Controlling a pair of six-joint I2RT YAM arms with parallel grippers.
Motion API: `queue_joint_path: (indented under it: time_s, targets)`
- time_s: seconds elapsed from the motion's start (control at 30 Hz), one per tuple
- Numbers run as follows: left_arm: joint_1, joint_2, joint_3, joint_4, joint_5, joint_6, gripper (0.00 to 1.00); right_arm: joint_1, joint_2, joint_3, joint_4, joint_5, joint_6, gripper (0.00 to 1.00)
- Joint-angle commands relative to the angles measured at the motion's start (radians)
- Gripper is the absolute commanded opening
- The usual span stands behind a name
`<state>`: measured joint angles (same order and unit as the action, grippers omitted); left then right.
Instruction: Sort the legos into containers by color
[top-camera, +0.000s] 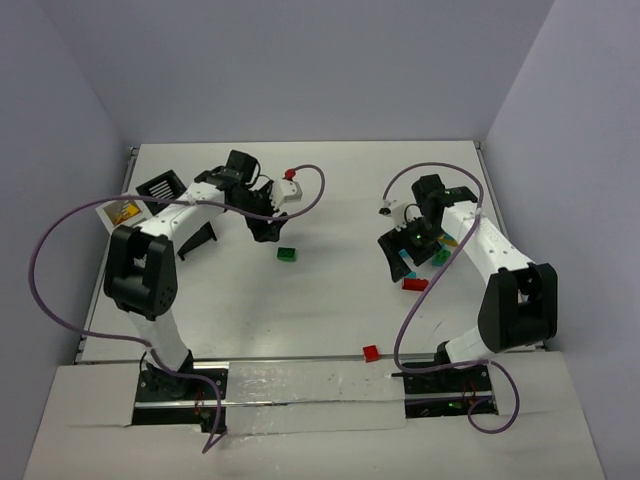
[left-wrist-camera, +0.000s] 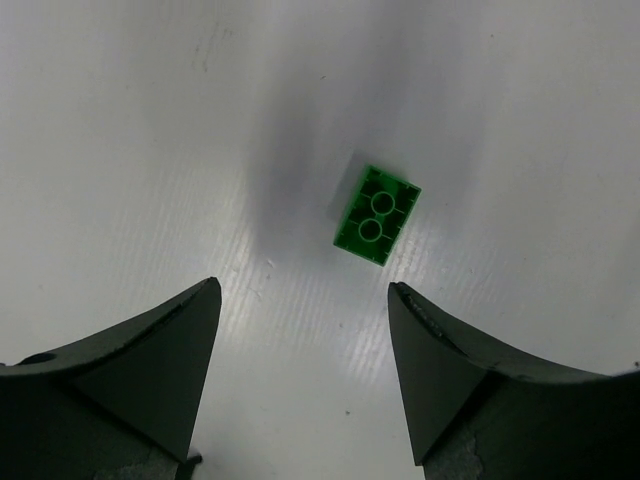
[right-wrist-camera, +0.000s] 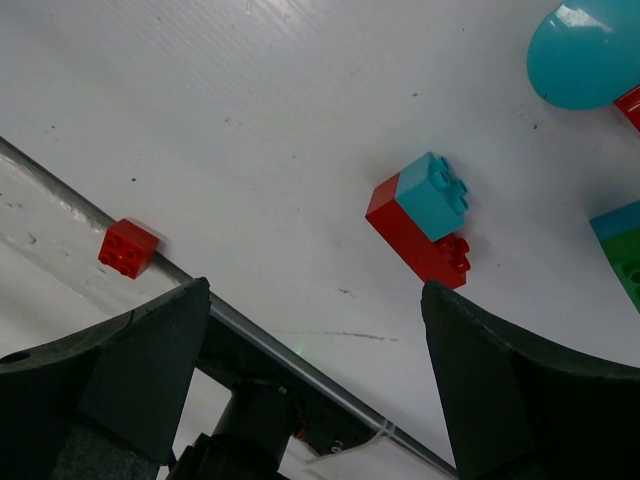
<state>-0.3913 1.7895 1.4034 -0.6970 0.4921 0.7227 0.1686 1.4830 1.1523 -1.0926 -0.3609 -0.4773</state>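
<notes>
From above we see the whole desk (top-camera: 320, 310) with both arms, which the wrist views do not give. A black bin (top-camera: 161, 186) stands at the far left, well apart from the bricks. A green brick (top-camera: 288, 254) lies near the middle, close to the left tool (top-camera: 266, 232). A red brick (top-camera: 371, 352) lies alone near the front edge. The right tool (top-camera: 397, 258) hangs over a small group of bricks on the right.

In the left wrist view the green brick (left-wrist-camera: 377, 214) shows its hollow underside with two round tubes, a detail too small from above. It lies flat, beyond the fingertips. The left tool (left-wrist-camera: 302, 290) stands wide and holds nothing.

In the right wrist view a cyan brick (right-wrist-camera: 432, 195) sits joined on a long red brick (right-wrist-camera: 410, 240), both tipped on the side. The red brick (right-wrist-camera: 128, 247) lies beside a metal strip (right-wrist-camera: 270, 345). The right tool (right-wrist-camera: 315, 290) is also wide and touches nothing.
</notes>
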Motion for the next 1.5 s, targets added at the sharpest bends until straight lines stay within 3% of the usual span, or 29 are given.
queue_joint_path:
  time_s: [0.0, 0.2, 0.27, 0.5, 0.77, 0.87, 0.93, 0.97, 1.0, 1.07, 1.13, 1.23, 1.37, 1.47]
  targets:
    - [-0.033, 0.061, 0.084, -0.058, 0.068, 0.148, 0.8, -0.013, 0.011, 0.045, -0.035, 0.012, -0.019, 0.93]
    - [-0.053, 0.135, 0.104, -0.058, 0.084, 0.172, 0.82, -0.018, 0.033, 0.068, -0.045, 0.008, -0.025, 0.95]
    - [-0.062, 0.156, 0.106, -0.082, 0.086, 0.192, 0.94, -0.018, 0.041, 0.074, -0.051, 0.015, -0.028, 0.96]
    - [-0.088, 0.165, 0.025, -0.01, 0.062, 0.191, 0.95, -0.026, 0.064, 0.089, -0.065, 0.029, -0.042, 0.96]
    - [-0.135, 0.157, -0.087, 0.205, -0.052, 0.152, 0.93, -0.03, 0.091, 0.108, -0.075, 0.046, -0.058, 0.96]
    - [-0.141, 0.168, -0.112, 0.274, -0.101, 0.138, 0.82, -0.033, 0.102, 0.12, -0.082, 0.05, -0.066, 0.96]
    - [-0.141, 0.166, -0.127, 0.313, -0.122, 0.129, 0.67, -0.035, 0.109, 0.127, -0.086, 0.051, -0.07, 0.96]
    - [-0.141, 0.162, -0.132, 0.324, -0.125, 0.124, 0.67, -0.037, 0.111, 0.128, -0.087, 0.048, -0.072, 0.96]
    - [-0.141, 0.151, -0.135, 0.33, -0.126, 0.119, 0.53, -0.037, 0.113, 0.129, -0.089, 0.046, -0.075, 0.96]
    - [-0.142, 0.143, -0.143, 0.333, -0.128, 0.115, 0.41, -0.037, 0.119, 0.13, -0.09, 0.041, -0.079, 0.96]
    - [-0.142, 0.1, -0.159, 0.319, -0.129, 0.11, 0.19, -0.037, 0.129, 0.133, -0.088, 0.034, -0.088, 0.96]
    - [-0.135, 0.029, -0.161, 0.253, -0.112, 0.078, 0.0, -0.037, 0.142, 0.148, -0.078, 0.008, -0.096, 0.96]
    - [-0.068, -0.066, -0.069, 0.115, -0.006, -0.031, 0.0, -0.037, 0.161, 0.182, -0.056, -0.038, -0.093, 0.96]
    - [0.033, -0.16, 0.07, 0.001, 0.063, -0.213, 0.0, -0.036, 0.183, 0.211, -0.006, -0.107, -0.079, 0.96]
